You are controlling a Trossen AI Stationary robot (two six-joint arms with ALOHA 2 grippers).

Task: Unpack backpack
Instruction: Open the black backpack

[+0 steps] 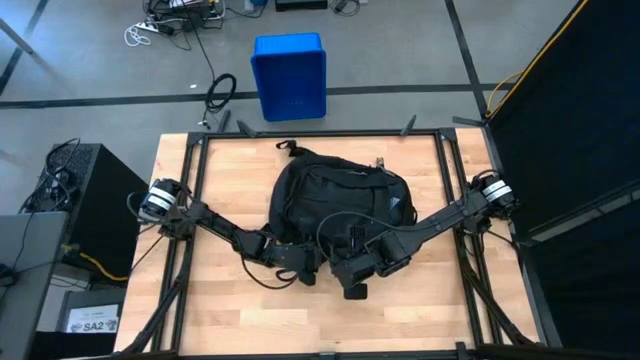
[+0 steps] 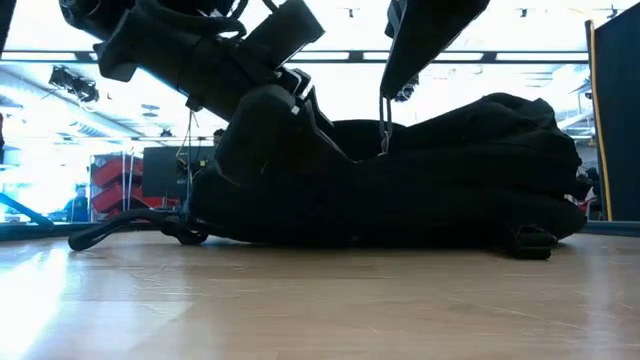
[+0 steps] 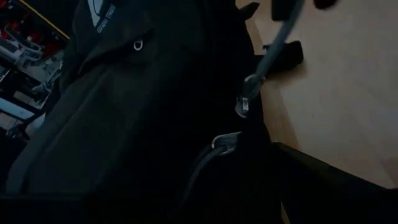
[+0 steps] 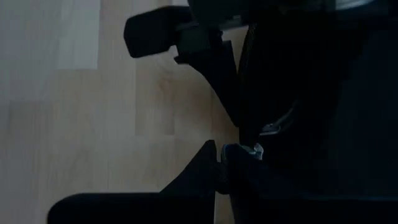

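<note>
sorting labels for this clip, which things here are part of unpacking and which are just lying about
Part of the job:
- backpack
- zip pull
- left gripper
- right gripper

Just lying about:
- blue bin
- floor cables
- cabinet

left tool: tips hidden against backpack | backpack contents: unseen | right tool: shut on zip pull

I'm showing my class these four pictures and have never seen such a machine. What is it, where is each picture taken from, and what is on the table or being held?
It is a robot with two dark arms at a wooden table. One picture looks straight down, one looks level across the tabletop, and two come from cameras on the wrists. A black backpack lies on the table. The right claw is shut on a metal zip pull at the bag's near edge. The left claw is at the same edge; its grip is hidden.
</note>
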